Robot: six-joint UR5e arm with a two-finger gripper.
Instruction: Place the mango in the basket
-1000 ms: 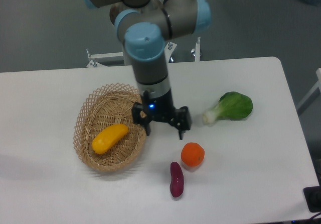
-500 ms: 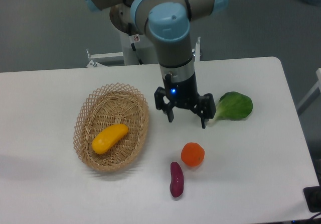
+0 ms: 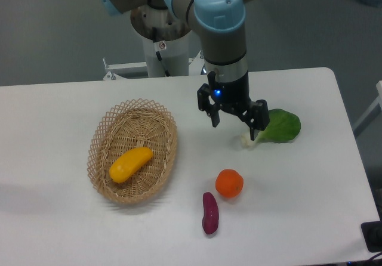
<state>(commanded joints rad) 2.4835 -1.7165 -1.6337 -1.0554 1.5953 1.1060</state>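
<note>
The yellow-orange mango [image 3: 131,163] lies inside the tan wicker basket [image 3: 104,135] on the left half of the table. My gripper [image 3: 234,128] hangs above the table to the right of the basket, well apart from it, close to the leafy green vegetable. Its two black fingers [image 3: 215,118] are spread wide and hold nothing.
A green leafy vegetable [image 3: 276,127] lies just right of the gripper. A round orange [image 3: 229,183] and a purple sweet potato [image 3: 209,213] sit nearer the front. The arm's base [image 3: 160,42] stands behind the table's far edge.
The gripper has moved away from the basket's right rim, up and to the right, toward the green vegetable. It stayed open. The mango has not moved in the basket.
</note>
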